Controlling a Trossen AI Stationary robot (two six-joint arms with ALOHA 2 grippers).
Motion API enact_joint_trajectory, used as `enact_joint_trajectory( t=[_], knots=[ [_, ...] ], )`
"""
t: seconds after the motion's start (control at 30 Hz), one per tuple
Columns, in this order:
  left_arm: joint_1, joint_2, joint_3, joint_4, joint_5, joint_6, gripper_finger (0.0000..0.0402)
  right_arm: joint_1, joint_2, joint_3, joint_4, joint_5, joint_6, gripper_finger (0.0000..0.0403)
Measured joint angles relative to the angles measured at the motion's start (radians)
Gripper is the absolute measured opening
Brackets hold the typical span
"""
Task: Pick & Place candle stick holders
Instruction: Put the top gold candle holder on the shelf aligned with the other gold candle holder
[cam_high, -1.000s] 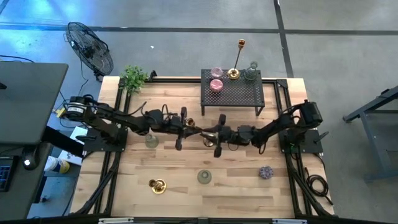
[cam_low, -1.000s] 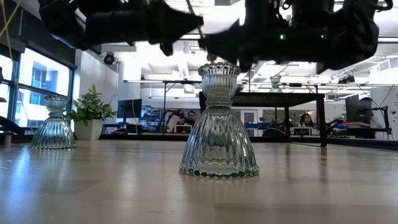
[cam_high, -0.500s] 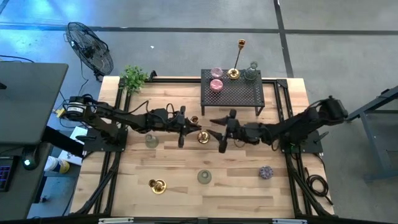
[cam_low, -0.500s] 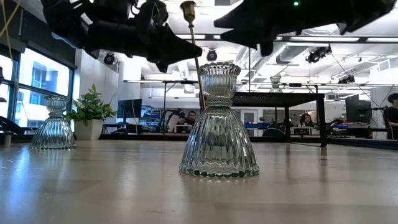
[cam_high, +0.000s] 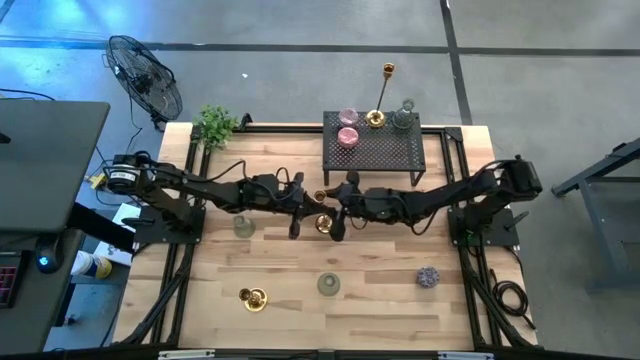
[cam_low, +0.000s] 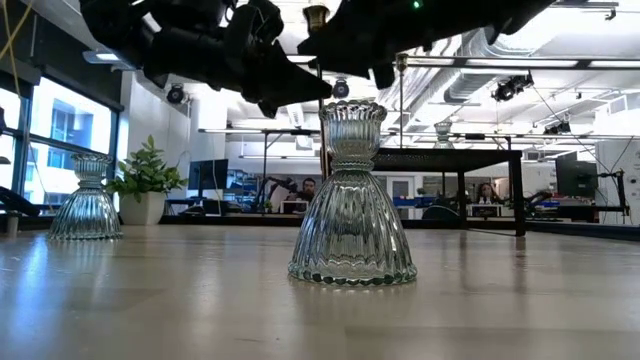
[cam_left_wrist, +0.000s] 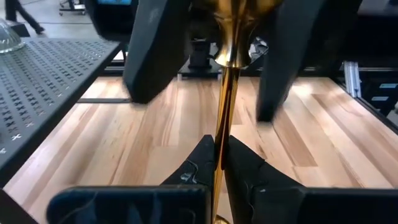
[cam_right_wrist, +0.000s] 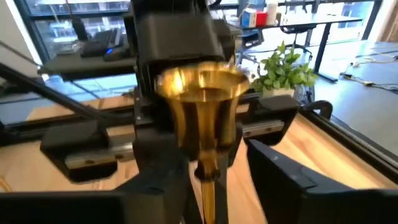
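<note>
A tall slender brass candle stick holder (cam_high: 322, 221) stands nearly upright at the table's middle, its cup (cam_right_wrist: 200, 93) on top. In the low view its foot is hidden behind a clear glass holder (cam_low: 352, 200). My left gripper (cam_left_wrist: 219, 148) (cam_high: 304, 207) is shut on its stem. My right gripper (cam_right_wrist: 214, 171) (cam_high: 338, 207) is open. Its two fingers (cam_left_wrist: 152, 50) stand on either side of the stick just below the cup, with a gap showing between them and the brass. My left gripper pinches the thin stem (cam_left_wrist: 220, 134) of the brass stick between its two fingertips, well below the cup. The fingers come in about level from the table's left and lie across the stem. The stick is close to upright; whether its foot rests on the table I cannot tell.
A black mesh rack (cam_high: 385, 158) at the far side carries pink cups (cam_high: 348, 128), a second tall brass stick (cam_high: 381, 95) and a clear cup (cam_high: 404, 118). Loose on the table: a glass holder (cam_high: 244, 226), another (cam_high: 329, 284), a gold one (cam_high: 252, 297), a purple one (cam_high: 428, 277). A plant (cam_high: 214, 125) stands far left.
My right gripper has risen and come toward the table's left, up to the stick's cup. The brass stick, leaning with its top toward the table's left half a second ago, now stands nearly upright in my left gripper.
</note>
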Motion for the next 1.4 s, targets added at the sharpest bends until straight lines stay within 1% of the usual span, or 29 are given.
enact_joint_trajectory(
  t=[0.07, 0.1, 0.2, 0.27, 0.33, 0.43, 0.53, 0.6, 0.67, 0.77, 0.87, 1.0, 1.13, 1.23, 1.3, 1.4],
  knots=[
    [0.000, 0.000, 0.000, -0.002, 0.000, 0.000, 0.0008, 0.000, -0.003, 0.000, -0.003, 0.008, -0.001, 0.0116],
    [0.000, 0.000, 0.000, -0.001, 0.000, 0.000, 0.0012, 0.000, -0.003, 0.000, -0.002, -0.004, -0.001, 0.0093],
    [0.000, 0.000, 0.000, -0.007, 0.000, 0.000, 0.0033, 0.000, -0.003, 0.000, -0.003, -0.033, -0.004, 0.0029],
    [0.000, 0.000, 0.000, -0.010, -0.027, -0.010, 0.0052, 0.001, -0.003, -0.001, -0.004, -0.034, -0.020, 0.0026],
    [0.000, 0.000, 0.000, -0.017, -0.056, -0.028, 0.0074, 0.003, -0.003, -0.001, -0.004, -0.033, -0.026, 0.0031],
    [0.002, -0.016, 0.000, -0.055, -0.060, -0.035, 0.0111, 0.002, -0.004, -0.001, -0.005, -0.033, -0.024, 0.0045],
    [0.002, -0.053, 0.000, -0.112, -0.061, -0.035, 0.0153, 0.003, -0.022, -0.001, -0.016, -0.035, -0.023, 0.0036],
    [0.002, -0.087, 0.000, -0.160, -0.060, -0.034, 0.0179, 0.003, -0.052, -0.001, -0.035, -0.031, -0.022, 0.0027],
    [0.002, -0.127, -0.001, -0.201, -0.059, -0.028, 0.0202, 0.005, -0.097, -0.001, -0.070, -0.017, -0.023, 0.0027],
    [0.002, -0.182, -0.004, -0.249, -0.043, -0.001, 0.0224, 0.025, -0.187, -0.001, -0.167, 0.033, -0.019, 0.0027],
    [0.002, -0.221, -0.036, -0.227, -0.032, 0.015, 0.0229, 0.056, -0.293, -0.001, -0.269, 0.108, 0.005, 0.0034],
    [0.020, -0.253, -0.089, -0.177, -0.042, 0.018, 0.0230, 0.084, -0.431, -0.001, -0.337, 0.193, 0.016, 0.0032],
    [0.048, -0.270, -0.120, -0.123, -0.022, 0.001, 0.0221, 0.059, -0.541, 0.031, -0.425, 0.280, -0.023, 0.0027],
    [0.063, -0.271, -0.127, -0.113, 0.000, -0.007, 0.0207, -0.008, -0.587, 0.078, -0.489, 0.324, -0.073, 0.0028],
    [0.063, -0.271, -0.127, -0.109, 0.001, -0.008, 0.0197, -0.079, -0.598, 0.099, -0.504, 0.320, -0.091, 0.0033],
    [0.063, -0.271, -0.127, -0.111, 0.001, -0.007, 0.0186, -0.206, -0.599, 0.101, -0.516, 0.275, -0.094, 0.0032]
  ],
)
